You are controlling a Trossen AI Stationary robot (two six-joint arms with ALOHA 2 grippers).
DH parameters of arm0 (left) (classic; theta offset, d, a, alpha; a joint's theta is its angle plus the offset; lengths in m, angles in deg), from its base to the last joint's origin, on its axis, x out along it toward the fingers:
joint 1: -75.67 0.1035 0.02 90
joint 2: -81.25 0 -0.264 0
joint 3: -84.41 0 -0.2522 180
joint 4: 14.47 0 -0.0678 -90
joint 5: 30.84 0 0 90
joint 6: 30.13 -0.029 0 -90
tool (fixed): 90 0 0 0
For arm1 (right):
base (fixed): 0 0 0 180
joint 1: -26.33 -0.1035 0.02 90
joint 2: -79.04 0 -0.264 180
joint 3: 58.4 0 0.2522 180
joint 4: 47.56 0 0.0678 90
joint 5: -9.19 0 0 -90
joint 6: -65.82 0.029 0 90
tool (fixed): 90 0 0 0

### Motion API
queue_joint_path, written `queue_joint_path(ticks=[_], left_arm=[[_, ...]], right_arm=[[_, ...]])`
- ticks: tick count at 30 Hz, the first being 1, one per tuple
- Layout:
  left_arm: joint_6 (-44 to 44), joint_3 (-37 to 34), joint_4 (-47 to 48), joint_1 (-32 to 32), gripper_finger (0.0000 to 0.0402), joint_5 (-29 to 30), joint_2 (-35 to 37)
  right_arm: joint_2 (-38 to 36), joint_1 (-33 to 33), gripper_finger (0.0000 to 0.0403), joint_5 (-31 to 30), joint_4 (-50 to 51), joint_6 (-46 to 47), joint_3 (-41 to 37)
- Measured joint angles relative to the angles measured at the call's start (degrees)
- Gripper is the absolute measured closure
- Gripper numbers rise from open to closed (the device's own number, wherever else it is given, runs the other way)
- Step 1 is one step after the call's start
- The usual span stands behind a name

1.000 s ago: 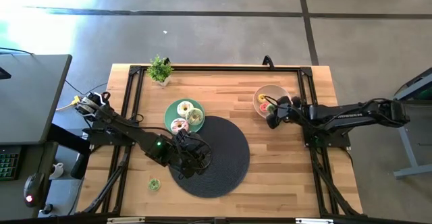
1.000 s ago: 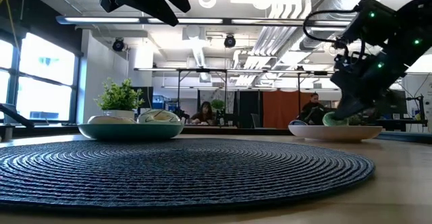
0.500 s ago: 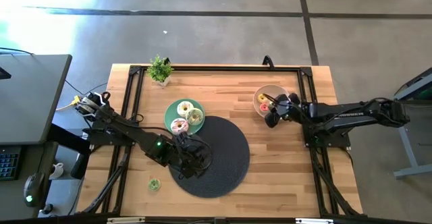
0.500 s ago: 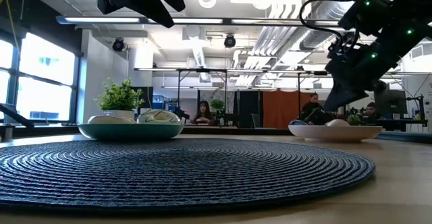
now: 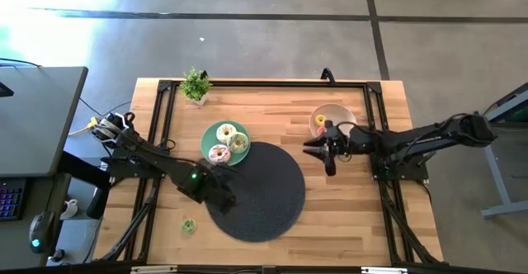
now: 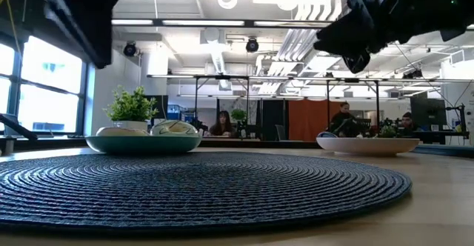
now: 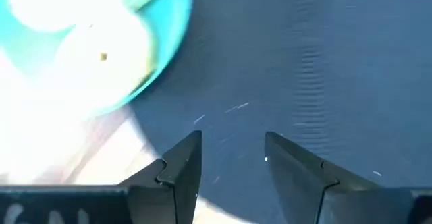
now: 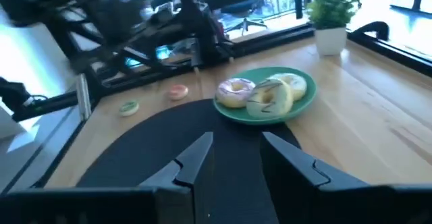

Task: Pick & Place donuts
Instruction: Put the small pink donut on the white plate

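Moved since a second ago: my right gripper [image 5: 320,148] has come off the beige bowl [image 5: 339,111] and now hangs past its 7 o'clock side, over bare wood at the mat's 2 o'clock edge; my left gripper [image 5: 221,193] has drawn back toward the mat's 9 o'clock side.
Left gripper: fingers parted, nothing between them, over the dark woven mat [image 5: 276,212], with the mint-green plate [image 7: 177,21] just beyond the tips.
Right gripper: fingers spread, empty, pointing across the mat toward the plate.
Stray green donut [image 5: 189,224]: on bare wood at 8 o'clock of the mat, well apart from both grippers.
Stray pink donut [image 8: 177,92]: on the wood near the green one in the right wrist view; I cannot find it from above.
Plate contents: white donut [image 5: 225,132], pale green donut [image 5: 238,143], pink donut [image 5: 219,153], the green one tilted up, at the mat's 11 o'clock.
Bowl contents: tiny yellow donut, tiny pink donut and tiny green donut, at the mat's 1 o'clock.
Progress, my judgement: partway; six pieces sit in dishes, two still lie loose.
Obstacles: potted plant [image 5: 195,84] at 12 o'clock of the plate, clear of any path; black frame rails [image 5: 165,117] along the table sides.
Beyond the table: seated people among desks, far off.
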Motion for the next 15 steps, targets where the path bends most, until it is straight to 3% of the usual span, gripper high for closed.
queue_joint_path(ticks=[6, 10, 15], left_arm=[[26.9, 0.0, 9.4, 0.0, 0.0243, -7.1, 0.0], [28.7, -1.5, 9.1, -0.4, 0.0243, -9.1, 0.0], [34.3, -8.9, 2.1, -0.4, 0.0243, -13.6, 0.0]], right_arm=[[4.1, -3.2, 0.0284, -4.4, 0.8, 0.0, 0.0], [5.7, -3.3, 0.0284, -6.3, 1.0, 0.0, 0.0], [6.3, -3.8, 0.0284, -5.4, 1.6, 0.0, 0.0]])
